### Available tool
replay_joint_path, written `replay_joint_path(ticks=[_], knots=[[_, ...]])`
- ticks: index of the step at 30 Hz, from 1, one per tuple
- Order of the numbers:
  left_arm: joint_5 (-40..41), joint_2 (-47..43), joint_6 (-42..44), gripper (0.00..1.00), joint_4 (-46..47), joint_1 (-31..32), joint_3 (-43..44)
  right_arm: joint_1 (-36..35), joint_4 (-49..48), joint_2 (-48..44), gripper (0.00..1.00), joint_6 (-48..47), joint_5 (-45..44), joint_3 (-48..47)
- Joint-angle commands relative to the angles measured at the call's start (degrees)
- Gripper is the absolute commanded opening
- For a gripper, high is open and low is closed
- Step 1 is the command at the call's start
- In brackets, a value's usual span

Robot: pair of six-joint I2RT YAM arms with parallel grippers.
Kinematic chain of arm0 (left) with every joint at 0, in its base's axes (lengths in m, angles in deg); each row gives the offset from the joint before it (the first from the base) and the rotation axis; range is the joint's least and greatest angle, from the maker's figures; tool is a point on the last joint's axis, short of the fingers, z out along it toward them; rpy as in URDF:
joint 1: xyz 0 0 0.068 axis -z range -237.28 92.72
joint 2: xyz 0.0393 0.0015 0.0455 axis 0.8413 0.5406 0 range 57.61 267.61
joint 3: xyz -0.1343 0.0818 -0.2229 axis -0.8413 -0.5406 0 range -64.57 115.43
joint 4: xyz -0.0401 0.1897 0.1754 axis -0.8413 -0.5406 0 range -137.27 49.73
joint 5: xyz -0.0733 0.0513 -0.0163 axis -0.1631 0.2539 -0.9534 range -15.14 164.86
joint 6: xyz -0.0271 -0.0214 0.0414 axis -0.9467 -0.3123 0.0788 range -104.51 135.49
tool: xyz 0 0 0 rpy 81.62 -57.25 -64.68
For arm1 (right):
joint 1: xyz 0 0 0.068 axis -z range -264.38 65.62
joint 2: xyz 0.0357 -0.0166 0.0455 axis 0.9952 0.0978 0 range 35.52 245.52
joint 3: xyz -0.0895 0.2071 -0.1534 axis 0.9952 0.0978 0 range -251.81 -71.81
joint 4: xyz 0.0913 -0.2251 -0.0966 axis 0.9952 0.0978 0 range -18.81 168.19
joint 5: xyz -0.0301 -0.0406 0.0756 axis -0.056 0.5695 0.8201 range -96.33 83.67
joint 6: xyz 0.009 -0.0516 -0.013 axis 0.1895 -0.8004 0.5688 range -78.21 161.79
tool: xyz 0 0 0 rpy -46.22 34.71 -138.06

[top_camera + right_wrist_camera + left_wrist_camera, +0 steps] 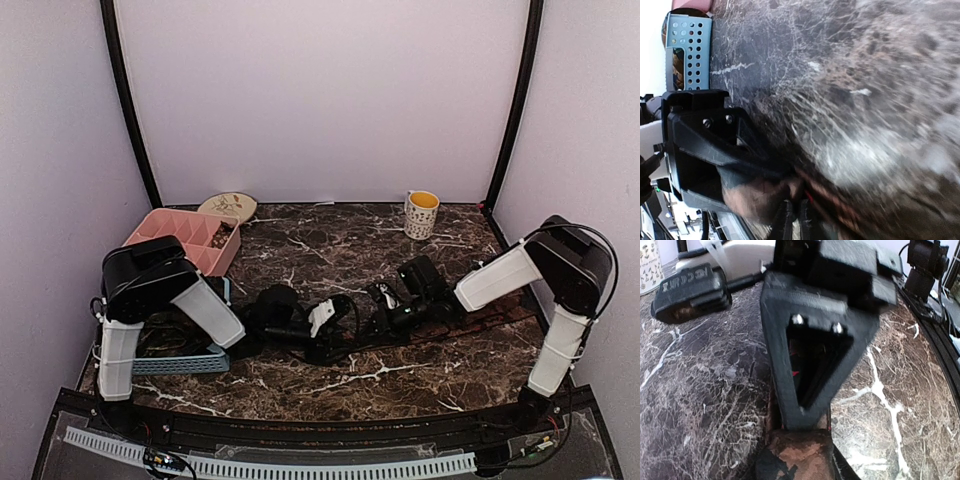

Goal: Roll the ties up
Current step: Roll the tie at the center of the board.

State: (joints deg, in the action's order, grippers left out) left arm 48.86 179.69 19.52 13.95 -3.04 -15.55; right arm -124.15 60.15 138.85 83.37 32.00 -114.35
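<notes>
A reddish-brown patterned tie [799, 452] lies folded or coiled at the bottom of the left wrist view, held between my left gripper's [801, 467] dark fingers. My right gripper [804, 416] meets it tip to tip from above in that view. In the right wrist view the tie [757, 197] bunches at my right gripper [794, 222], whose narrow fingers are shut on its red-edged strip, with the left gripper [782, 175] against it. From above, the left gripper [335, 318] and right gripper [385, 312] meet at mid-table. The tie is hard to tell from the dark marble there.
A pink compartment tray [160, 232] and a blue perforated basket [185, 362] stand at the left, and the basket also shows in the right wrist view [687, 50]. A patterned plate [228, 207] lies at the back. A yellow-lined mug [422, 213] stands back right.
</notes>
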Motion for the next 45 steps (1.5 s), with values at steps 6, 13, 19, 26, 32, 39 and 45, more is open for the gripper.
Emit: replay_joint_path(ticks=[6,13,19,26,32,39,45], knots=[[4.6,-5.3,15.2,0.31,-30.3,0.1,4.2,2.4,9.3,-8.7,0.41,-0.5,0.8,-3.0],[5.8,-5.2,16.0,0.31,-34.8,0.1,5.8,-1.4,11.5,-4.5,0.38,0.1,2.4,-7.6],[6.3,-5.1,16.5,0.31,-35.8,0.1,6.1,-3.8,12.5,-0.8,0.37,0.6,1.5,-9.2],[6.2,-5.2,16.8,0.31,-35.6,0.1,6.4,-4.8,15.9,2.4,0.10,-1.2,-1.7,-11.3],[5.5,-6.2,15.3,0.50,-33.4,-0.5,5.6,-3.9,12.0,2.0,0.00,-0.4,-1.4,-7.1],[0.9,-7.2,10.1,0.70,-22.5,-0.7,3.2,-0.2,2.6,1.3,0.00,2.4,2.2,0.3],[-0.3,-4.7,6.3,0.74,-11.4,0.1,0.8,2.6,0.7,0.9,0.00,2.3,3.3,3.0]])
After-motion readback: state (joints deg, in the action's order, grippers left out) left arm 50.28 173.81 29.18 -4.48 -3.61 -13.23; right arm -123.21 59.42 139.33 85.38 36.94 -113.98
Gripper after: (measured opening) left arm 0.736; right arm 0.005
